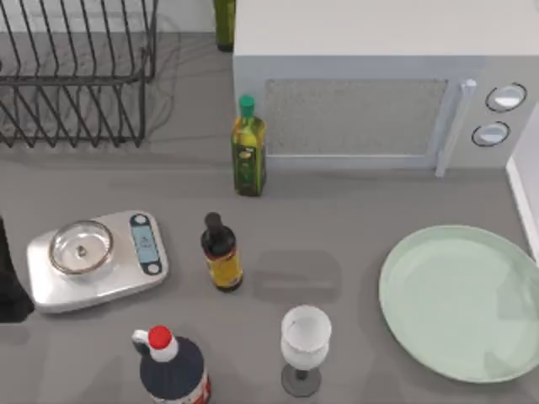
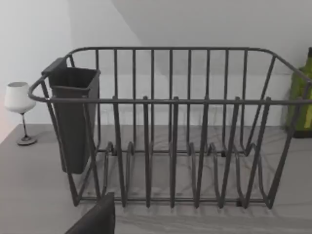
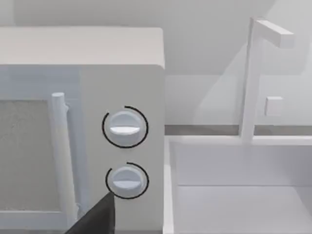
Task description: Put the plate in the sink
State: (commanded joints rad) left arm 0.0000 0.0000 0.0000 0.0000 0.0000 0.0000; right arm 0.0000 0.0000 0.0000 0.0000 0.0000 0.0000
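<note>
The plate (image 1: 459,301), a wide pale mint-green round with a shallow raised rim, lies flat on the grey desk (image 1: 354,219) at the right side of the top view, in front of the microwave (image 1: 379,101) and reaching almost to the desk's right edge. The white sink (image 3: 239,195) sits just beside the microwave's right end, with a white faucet (image 3: 253,73) rising behind it. Left of the plate stands a wine glass (image 1: 304,349), well apart from it. Farther left are a small dark bottle (image 1: 221,252), a green oil bottle (image 1: 248,147) close to the microwave's front left corner, a red-capped dark bottle (image 1: 171,364) at the near edge, and a kitchen scale (image 1: 97,259) with a round steel pan. A wire dish rack (image 1: 76,71) with a dark cutlery cup (image 2: 73,117) occupies the far left corner. The left arm (image 1: 10,278) shows as a dark shape at the left edge of the top view, and whether either arm's jaws are spread or pressed together cannot be told.
</note>
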